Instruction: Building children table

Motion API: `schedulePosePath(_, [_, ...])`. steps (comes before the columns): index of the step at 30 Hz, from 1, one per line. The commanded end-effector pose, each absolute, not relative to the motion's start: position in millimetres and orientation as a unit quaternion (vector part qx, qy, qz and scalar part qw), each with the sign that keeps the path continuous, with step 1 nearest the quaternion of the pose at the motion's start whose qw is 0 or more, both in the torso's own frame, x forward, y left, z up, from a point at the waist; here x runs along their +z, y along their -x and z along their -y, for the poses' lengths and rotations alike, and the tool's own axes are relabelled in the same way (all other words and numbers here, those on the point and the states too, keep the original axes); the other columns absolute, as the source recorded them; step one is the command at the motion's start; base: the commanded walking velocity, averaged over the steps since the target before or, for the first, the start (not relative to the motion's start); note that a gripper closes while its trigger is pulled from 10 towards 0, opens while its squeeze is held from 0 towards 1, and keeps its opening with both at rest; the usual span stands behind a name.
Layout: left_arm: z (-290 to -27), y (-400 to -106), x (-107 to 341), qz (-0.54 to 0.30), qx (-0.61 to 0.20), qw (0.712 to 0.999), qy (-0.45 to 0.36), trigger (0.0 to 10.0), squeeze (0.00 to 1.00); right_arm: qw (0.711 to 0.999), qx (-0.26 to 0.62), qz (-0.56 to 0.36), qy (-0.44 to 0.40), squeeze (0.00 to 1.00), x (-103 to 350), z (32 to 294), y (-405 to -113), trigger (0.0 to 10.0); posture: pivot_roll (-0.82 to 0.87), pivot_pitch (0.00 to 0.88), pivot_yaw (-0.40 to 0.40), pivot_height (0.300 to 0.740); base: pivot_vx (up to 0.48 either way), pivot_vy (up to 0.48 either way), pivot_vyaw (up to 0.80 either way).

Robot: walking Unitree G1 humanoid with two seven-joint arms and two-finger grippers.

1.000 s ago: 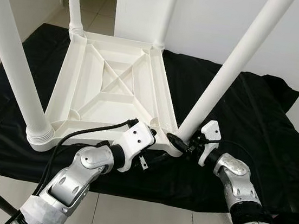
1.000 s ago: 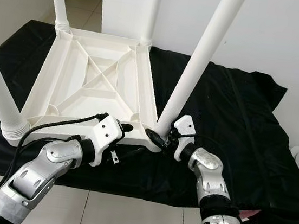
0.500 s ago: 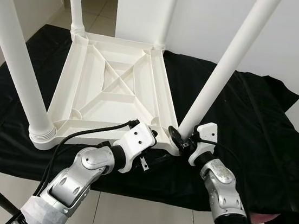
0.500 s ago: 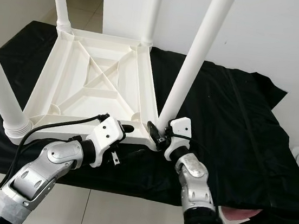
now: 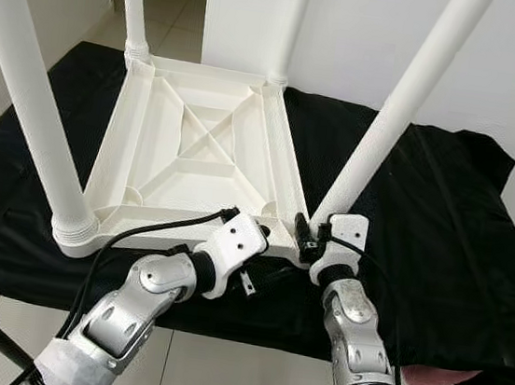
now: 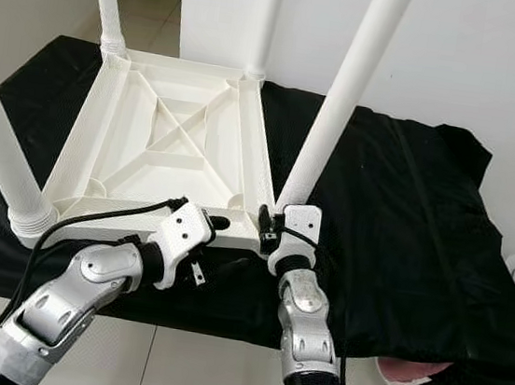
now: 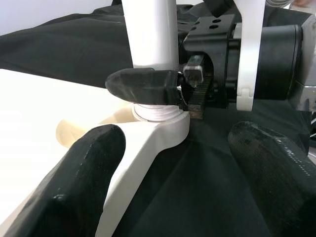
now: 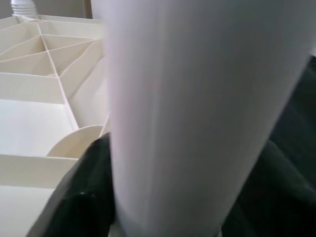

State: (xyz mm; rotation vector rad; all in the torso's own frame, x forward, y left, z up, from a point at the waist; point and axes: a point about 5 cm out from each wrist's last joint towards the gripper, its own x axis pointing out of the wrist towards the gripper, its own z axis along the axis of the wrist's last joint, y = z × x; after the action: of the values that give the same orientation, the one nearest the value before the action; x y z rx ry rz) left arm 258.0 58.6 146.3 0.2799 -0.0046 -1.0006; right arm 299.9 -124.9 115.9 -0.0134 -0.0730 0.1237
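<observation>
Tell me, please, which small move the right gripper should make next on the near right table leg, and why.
Probably one more twist of the leg into its corner socket. The right gripper is clamped around the leg's base, where a threaded collar seems still exposed above the socket, and the left gripper is braced open at the upturned tabletop rim.

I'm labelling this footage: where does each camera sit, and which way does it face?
Left and right eye views: on the head, looking forward and down at the upturned table on the black cloth; both arms show.
Left wrist view: along the left gripper, toward the right gripper at the near leg.
Right wrist view: close against that leg.
All views share that leg.
</observation>
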Motion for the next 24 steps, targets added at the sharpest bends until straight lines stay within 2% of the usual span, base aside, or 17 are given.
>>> schedulePosePath(1, [-58, -257, 145, -0.001, -0.479, 0.867, -0.136, 10.0, 0.0, 0.998, 0.051, 0.028, 0.011, 0.76, 114, 127, -298, 10.0, 0.01, 0.0, -0.1, 0.74, 0.0, 0.0, 0.0])
schedulePosePath(2, [-58, -257, 145, -0.001, -0.478, 0.868, -0.136, 10.0, 0.0, 0.998, 0.051, 0.031, 0.005, 1.0, 115, 126, -297, 10.0, 0.01, 0.0, -0.098, 0.74, 0.0, 0.0, 0.0])
schedulePosePath(8, [-58, -257, 145, 0.0, -0.479, 0.867, -0.136, 10.0, 0.0, 0.996, 0.081, 0.03, -0.014, 0.98, 120, 128, -299, 10.0, 0.0, 0.0, -0.095, 0.74, 0.0, 0.0, 0.0])
schedulePosePath(9, [-58, -258, 146, 0.0, -0.48, 0.867, -0.136, 10.0, 0.0, 0.991, 0.127, 0.026, -0.019, 0.0, 124, 131, -303, 10.0, 0.0, 0.0, -0.09, 0.74, 0.0, 0.0, 0.0])
schedulePosePath(10, [-58, -258, 146, 0.0, -0.481, 0.866, -0.137, 10.0, 0.0, 0.986, 0.162, 0.028, -0.002, 0.0, 126, 135, -304, 10.0, 0.0, 0.0, -0.089, 0.74, 0.0, 0.0, 0.0])
schedulePosePath(15, [-58, -257, 145, -0.001, -0.482, 0.866, -0.137, 10.0, 0.0, 0.977, 0.207, 0.03, 0.028, 0.0, 129, 139, -305, 10.0, 0.0, 0.0, -0.089, 0.74, 0.0, 0.0, 0.0])
schedulePosePath(21, [-60, -258, 146, -0.001, -0.479, 0.867, -0.138, 10.0, 0.0, 0.941, 0.326, 0.02, 0.087, 0.0, 128, 145, -308, 10.0, 0.01, 0.0, -0.091, 0.74, 0.0, 0.0, 0.0])
schedulePosePath(24, [-60, -257, 146, -0.001, -0.479, 0.867, -0.138, 10.0, 0.0, 0.932, 0.349, 0.013, 0.094, 0.0, 126, 145, -309, 10.0, 0.01, 0.0, -0.091, 0.74, 0.0, 0.0, 0.0])
